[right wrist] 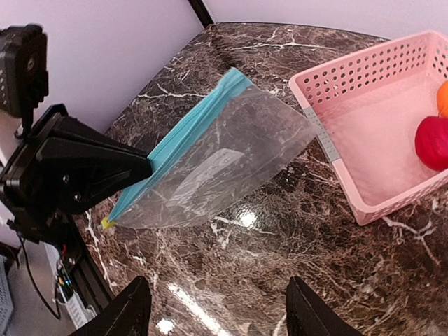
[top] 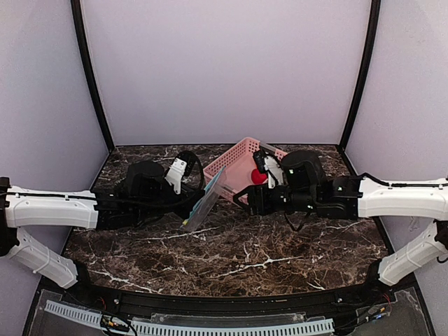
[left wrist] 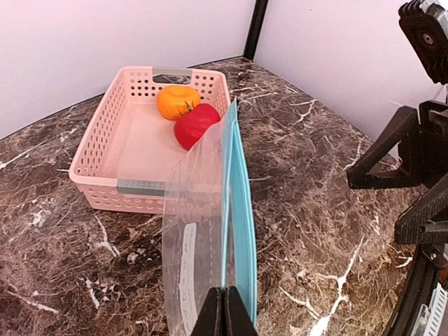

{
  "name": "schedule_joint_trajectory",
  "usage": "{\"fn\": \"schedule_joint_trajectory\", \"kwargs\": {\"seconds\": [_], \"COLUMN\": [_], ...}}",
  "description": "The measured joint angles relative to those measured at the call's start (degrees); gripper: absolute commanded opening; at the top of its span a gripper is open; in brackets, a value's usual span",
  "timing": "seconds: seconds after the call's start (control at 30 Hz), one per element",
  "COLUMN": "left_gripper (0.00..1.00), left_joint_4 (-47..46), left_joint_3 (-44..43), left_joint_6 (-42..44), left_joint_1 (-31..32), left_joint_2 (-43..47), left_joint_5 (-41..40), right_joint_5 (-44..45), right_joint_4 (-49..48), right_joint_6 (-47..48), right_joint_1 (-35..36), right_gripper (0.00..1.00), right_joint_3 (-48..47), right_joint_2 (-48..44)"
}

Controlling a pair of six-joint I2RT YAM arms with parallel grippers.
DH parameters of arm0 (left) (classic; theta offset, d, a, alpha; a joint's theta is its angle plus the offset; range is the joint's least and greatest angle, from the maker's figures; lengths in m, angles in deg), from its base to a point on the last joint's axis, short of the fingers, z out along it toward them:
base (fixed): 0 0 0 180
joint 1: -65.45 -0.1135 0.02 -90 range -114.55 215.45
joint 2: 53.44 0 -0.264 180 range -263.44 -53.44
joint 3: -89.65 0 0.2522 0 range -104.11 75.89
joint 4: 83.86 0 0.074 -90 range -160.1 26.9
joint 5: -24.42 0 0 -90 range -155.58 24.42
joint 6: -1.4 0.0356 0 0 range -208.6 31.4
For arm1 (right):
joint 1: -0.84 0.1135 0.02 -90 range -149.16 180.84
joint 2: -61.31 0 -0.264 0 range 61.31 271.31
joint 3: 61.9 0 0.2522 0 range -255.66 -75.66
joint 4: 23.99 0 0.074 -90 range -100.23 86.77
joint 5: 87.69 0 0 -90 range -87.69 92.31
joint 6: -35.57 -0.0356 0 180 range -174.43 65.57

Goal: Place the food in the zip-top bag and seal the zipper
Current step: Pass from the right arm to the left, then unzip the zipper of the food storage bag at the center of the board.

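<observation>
Zipper pinched in closed left fingers, right fingers spread empty, orange food cut off.

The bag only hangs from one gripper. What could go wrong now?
The left gripper pinches the zip-top bag partway along its teal zipper, so the bag might twist or slip if pushed. The zipper looks flat and shut, so food may not go in until it is opened. The red food and orange food sit close together in the pink basket; the open right gripper could knock one while grabbing the other.
</observation>
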Motion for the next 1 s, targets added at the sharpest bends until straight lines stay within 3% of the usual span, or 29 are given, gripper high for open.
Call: {"fn": "schedule_joint_trajectory", "kwargs": {"seconds": [0.33,1.0], "left_gripper": [0.01,0.01], "left_joint_4": [-0.8,-2.5], "left_joint_3": [0.0,0.0], "left_joint_6": [-2.8,-4.4], "left_joint_1": [4.3,6.6], "left_joint_2": [0.0,-2.6], "left_joint_5": [-10.9,-14.8], "right_joint_5": [4.7,5.3], "right_joint_4": [0.5,2.8], "right_joint_6": [-15.5,-17.3], "right_joint_1": [0.3,0.9], "right_gripper": [0.7,0.73], "right_joint_3": [-3.4,-16.4], "right_joint_2": [5.0,18.2]}}
